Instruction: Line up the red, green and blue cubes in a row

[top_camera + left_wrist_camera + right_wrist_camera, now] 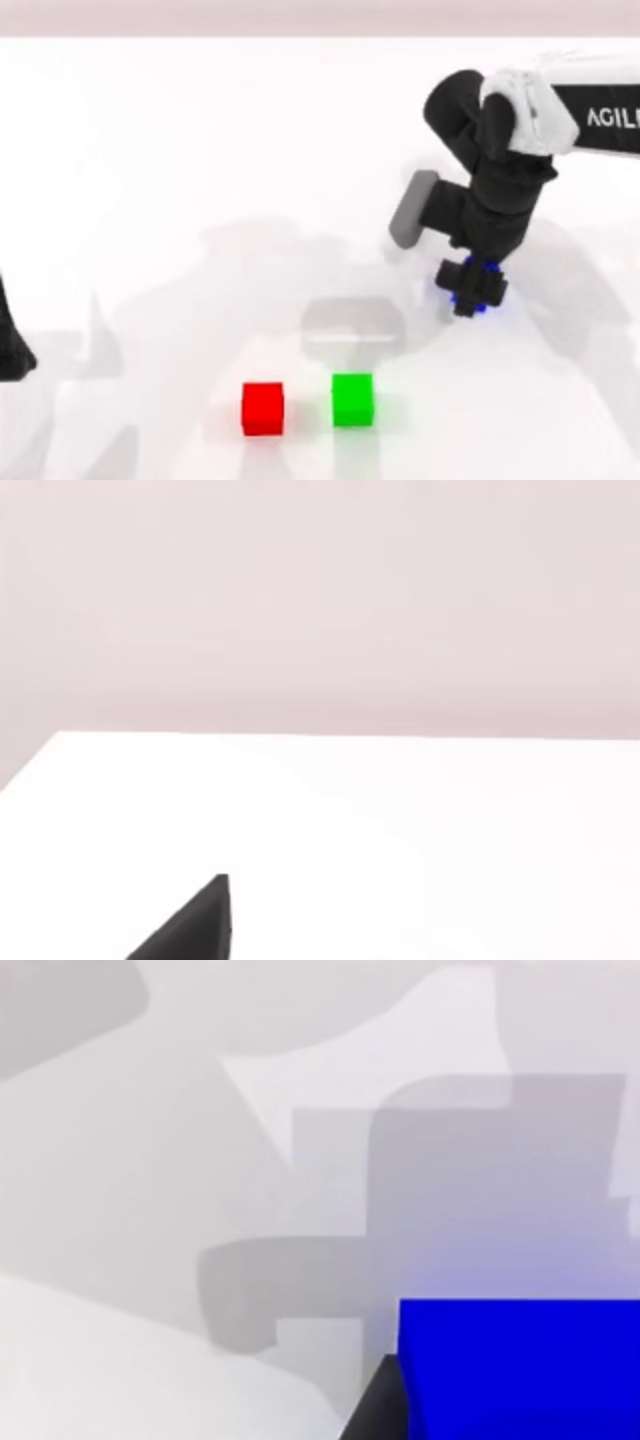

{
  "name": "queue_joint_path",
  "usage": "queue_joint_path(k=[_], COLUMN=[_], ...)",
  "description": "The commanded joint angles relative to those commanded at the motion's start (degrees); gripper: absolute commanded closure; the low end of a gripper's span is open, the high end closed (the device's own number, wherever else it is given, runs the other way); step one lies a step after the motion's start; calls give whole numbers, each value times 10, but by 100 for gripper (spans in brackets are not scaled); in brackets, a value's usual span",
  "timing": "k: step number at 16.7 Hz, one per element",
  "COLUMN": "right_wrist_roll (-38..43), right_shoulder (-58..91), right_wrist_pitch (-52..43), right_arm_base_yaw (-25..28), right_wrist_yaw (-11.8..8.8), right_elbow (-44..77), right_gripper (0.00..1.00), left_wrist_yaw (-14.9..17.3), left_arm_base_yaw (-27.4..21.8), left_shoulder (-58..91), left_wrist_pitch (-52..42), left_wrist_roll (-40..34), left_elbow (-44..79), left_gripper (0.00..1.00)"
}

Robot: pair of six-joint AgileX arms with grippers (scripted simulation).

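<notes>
The red cube (262, 408) and the green cube (352, 399) rest side by side near the table's front edge, a small gap between them. My right gripper (471, 287) hangs to the right of them and farther back, shut on the blue cube (487, 268), which shows only as blue slivers around the black fingers. In the right wrist view the blue cube (520, 1370) fills the corner beside one dark finger (378, 1410), with its shadow on the table below. My left arm (12, 350) stays parked at the left edge; one black finger (195, 925) shows over bare table.
The white table (200, 200) meets a pale wall along its far edge. The right arm's grey wrist block (412, 208) sticks out towards the left above the gripper. Soft arm shadows lie on the surface behind the red and green cubes.
</notes>
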Motion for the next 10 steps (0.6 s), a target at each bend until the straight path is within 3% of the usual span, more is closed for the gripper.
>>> queue_joint_path(k=[5,10], right_wrist_roll=[4,4], right_shoulder=[-14,-43], right_wrist_pitch=[-18,-114], right_arm_base_yaw=[1,3], right_wrist_yaw=[-4,-5], right_elbow=[9,70], right_gripper=[100,100], left_wrist_yaw=[0,0], left_arm_base_yaw=[0,0], left_shoulder=[0,0], left_wrist_pitch=[0,0], left_wrist_roll=[0,0], left_elbow=[0,0], left_gripper=[0,0])
